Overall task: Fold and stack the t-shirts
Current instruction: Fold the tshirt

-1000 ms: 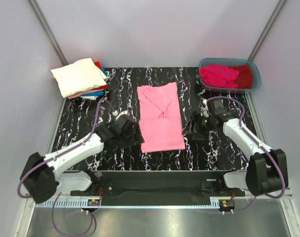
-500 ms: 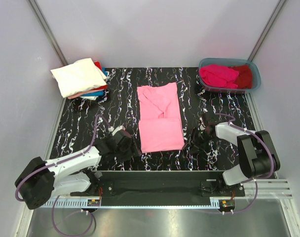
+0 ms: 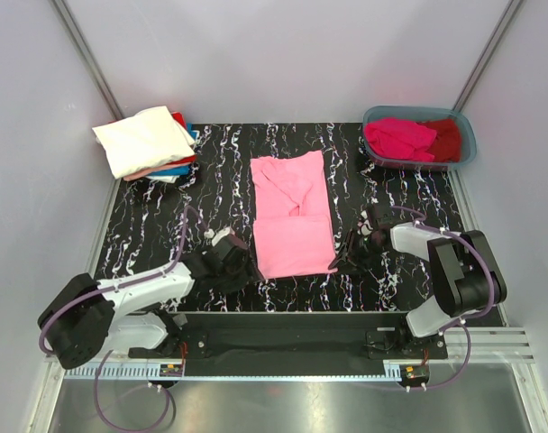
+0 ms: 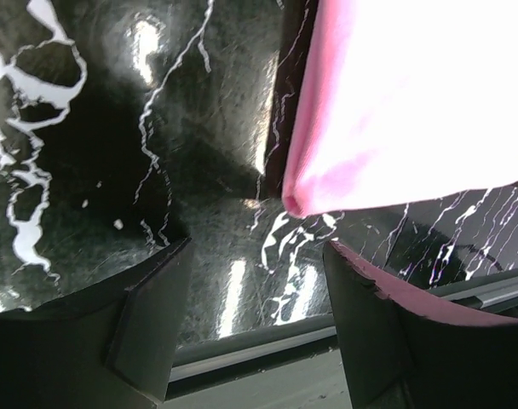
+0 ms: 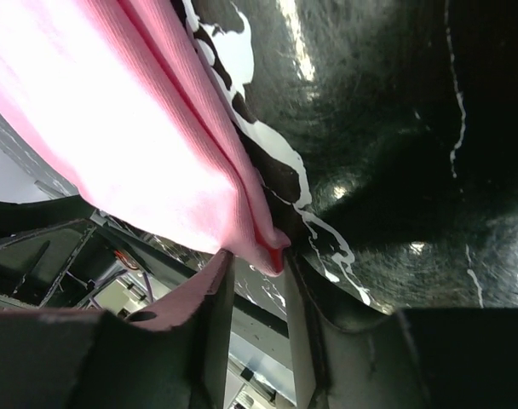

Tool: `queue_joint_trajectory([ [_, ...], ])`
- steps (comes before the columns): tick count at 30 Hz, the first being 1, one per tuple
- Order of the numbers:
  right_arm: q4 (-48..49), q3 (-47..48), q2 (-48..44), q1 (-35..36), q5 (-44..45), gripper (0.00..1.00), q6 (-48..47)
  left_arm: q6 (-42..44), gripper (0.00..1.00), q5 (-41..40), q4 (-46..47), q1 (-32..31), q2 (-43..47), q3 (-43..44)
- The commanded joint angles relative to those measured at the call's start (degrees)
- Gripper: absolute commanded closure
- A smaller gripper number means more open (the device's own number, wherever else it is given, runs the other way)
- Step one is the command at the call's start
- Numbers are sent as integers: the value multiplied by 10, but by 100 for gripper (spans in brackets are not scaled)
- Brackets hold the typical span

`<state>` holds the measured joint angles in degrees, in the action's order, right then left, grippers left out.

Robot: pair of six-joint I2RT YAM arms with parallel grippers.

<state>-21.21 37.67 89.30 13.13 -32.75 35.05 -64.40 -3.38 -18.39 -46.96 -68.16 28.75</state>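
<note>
pink t-shirt [image 3: 292, 221]: lies flat at the middle of the table [image 3: 211, 171], already folded into a long narrow panel that runs from far to near.
other shirts: a cream-white t-shirt [image 3: 143, 140] tops the stack [image 3: 170, 162] at the far left corner; a magenta t-shirt [image 3: 398, 137] and a dark red t-shirt [image 3: 447, 137] sit in the tub [image 3: 468, 135] at the far right.
left gripper [image 3: 245, 268]: low on the table just beside the panel's near-left corner. its fingers [image 4: 148, 324] stand wide apart and hold nothing; in the wrist view the corner lies ahead of them, not between the pads.
right gripper [image 3: 348, 260]: at the near-right corner, fingers close together with the corner's tip in the slim gap between them. whether they pinch it firmly i cannot tell.
step in hand: probably taking both near corners, to carry the near edge over towards the far edge.
how it will handle: light, soft and limp. it has no stiffness, so it will sag and drag between the two holds.
where to hold: at the two near corners, catching every layer of the fold — a bite on the top layer alone would let the panel open.
risk: uneven lifting would skew the fold.
</note>
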Motion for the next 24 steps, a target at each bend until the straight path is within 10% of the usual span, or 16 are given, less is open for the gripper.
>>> queue_joint_trajectory([
  [1, 32, -10, 20, 3, 39, 64, -5, 0, 33, -23, 9, -3, -22, 23],
  [14, 39, -16, 25, 4, 49, 73, 2, 11, 61, -40, 17, -16, -106, 68],
  [19, 42, -16, 26, 3, 49, 83, 1, 14, 100, -50, 13, -19, -125, 82],
  [24, 39, -16, 19, 4, 52, 100, 3, 14, 100, -60, 2, -28, -130, 90],
])
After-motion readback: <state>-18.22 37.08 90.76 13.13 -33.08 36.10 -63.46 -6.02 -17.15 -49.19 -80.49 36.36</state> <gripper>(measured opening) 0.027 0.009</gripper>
